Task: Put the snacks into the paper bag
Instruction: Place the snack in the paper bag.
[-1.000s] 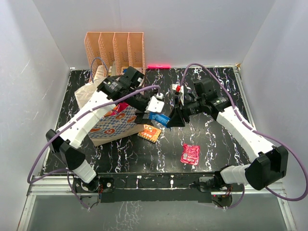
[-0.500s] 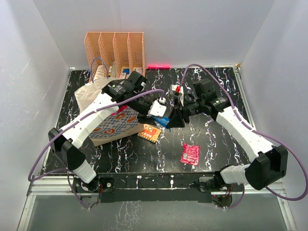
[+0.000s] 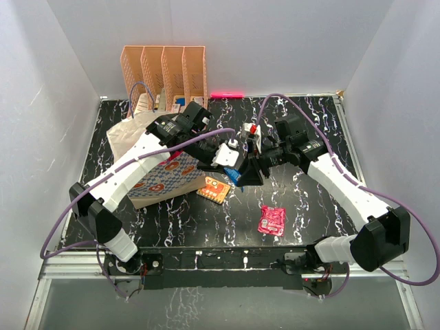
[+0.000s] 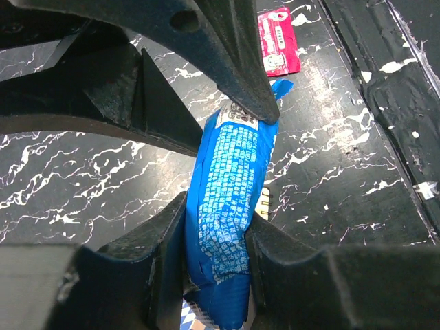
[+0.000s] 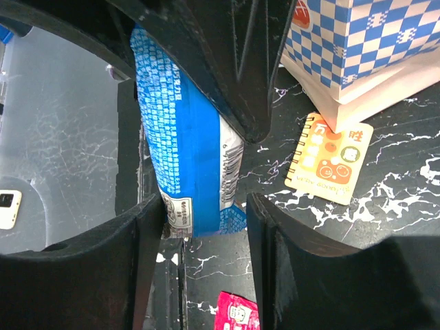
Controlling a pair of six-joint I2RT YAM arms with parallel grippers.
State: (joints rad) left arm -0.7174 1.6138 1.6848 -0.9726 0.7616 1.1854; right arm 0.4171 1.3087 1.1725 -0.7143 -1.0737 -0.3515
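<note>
Nearest the arm bases, a pink packet lies flat on the black marbled surface, well apart from everything else. Further in, an orange packet lies just beside the paper bag. The right wrist view shows the packet touching or almost touching the bag's checkered corner, a detail the top view leaves vague.

Above the middle of the surface the two claws meet nose to nose on one blue packet. In the left wrist view the left claw is closed snugly round one end of it, with the pink packet beyond. Only a sliver of the bag appears in that view. In the right wrist view the right claw is opening round the other end, the packet filling the gap between its fingers. The blue packet is in the air, not in the bag.

Only the top view shows the far edge, where a peach file rack stands behind the bag.
</note>
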